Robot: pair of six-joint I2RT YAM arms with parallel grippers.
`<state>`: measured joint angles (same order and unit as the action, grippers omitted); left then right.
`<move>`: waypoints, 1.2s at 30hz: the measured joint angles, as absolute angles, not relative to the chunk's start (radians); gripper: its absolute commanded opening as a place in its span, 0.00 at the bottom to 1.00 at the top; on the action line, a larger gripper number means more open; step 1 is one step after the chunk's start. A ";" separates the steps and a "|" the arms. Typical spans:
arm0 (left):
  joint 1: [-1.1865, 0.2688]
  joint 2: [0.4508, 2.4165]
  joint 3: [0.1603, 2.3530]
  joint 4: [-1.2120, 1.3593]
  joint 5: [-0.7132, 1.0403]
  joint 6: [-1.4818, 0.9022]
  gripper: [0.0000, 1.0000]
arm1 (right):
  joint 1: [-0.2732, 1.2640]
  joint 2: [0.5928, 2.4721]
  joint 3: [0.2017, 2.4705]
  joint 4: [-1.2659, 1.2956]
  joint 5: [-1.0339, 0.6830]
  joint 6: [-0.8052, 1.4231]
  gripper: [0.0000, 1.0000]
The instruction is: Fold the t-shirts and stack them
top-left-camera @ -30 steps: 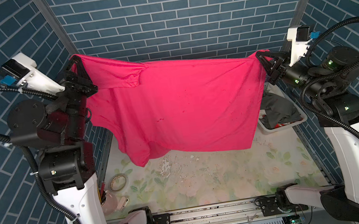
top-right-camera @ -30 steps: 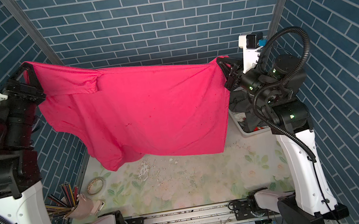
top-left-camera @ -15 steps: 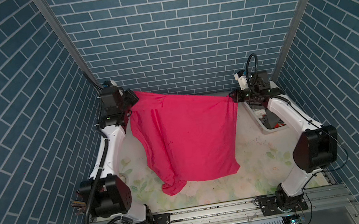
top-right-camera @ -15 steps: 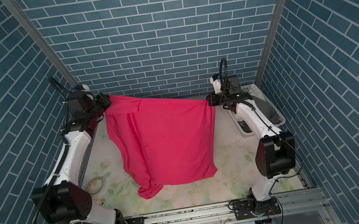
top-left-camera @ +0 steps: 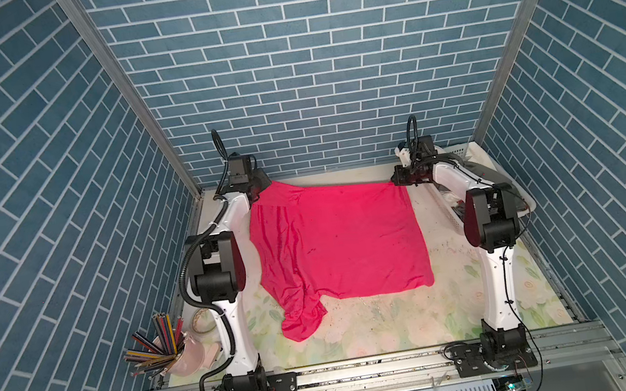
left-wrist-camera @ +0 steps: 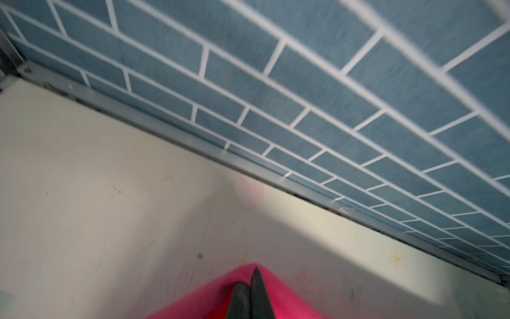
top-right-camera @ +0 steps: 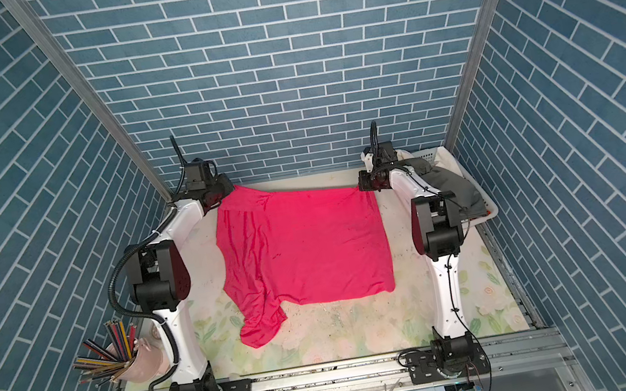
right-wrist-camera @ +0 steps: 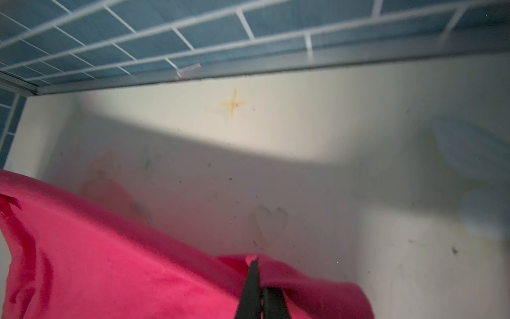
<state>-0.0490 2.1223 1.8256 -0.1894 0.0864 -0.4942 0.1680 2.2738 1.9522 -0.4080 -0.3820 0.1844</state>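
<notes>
Pink t-shirt [top-left-camera: 343,242] was spread on the table [top-left-camera: 406,325], with both grippers clamped on its far corners.

The shirt lay mostly flat in both top views, its far edge near the back wall and a bunched fold trailing toward the front left. The left gripper [left-wrist-camera: 252,292] was pinched tight on the far left corner and the right gripper [right-wrist-camera: 260,290] on the far right corner, both low over the table. Beside the right arm, a dark grey t-shirt [top-right-camera: 448,184] sat heaped in the white basket [top-right-camera: 431,154].
</notes>
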 measured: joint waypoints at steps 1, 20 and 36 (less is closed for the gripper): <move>-0.049 2.112 1.838 -0.190 0.086 -0.488 0.00 | 0.168 2.263 1.961 -0.403 -0.383 0.185 0.00; -0.075 1.224 1.866 -0.237 0.073 -0.423 0.00 | 0.168 1.144 1.546 -0.176 -0.461 0.186 0.00; -0.076 1.113 2.035 -0.370 0.080 -0.417 0.00 | 0.168 1.078 1.693 -0.257 -0.534 0.201 0.00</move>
<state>-0.0757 1.1126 2.0346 -0.3698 0.0803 -0.4168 0.1680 1.0779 1.6932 -0.2569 -0.5339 0.2012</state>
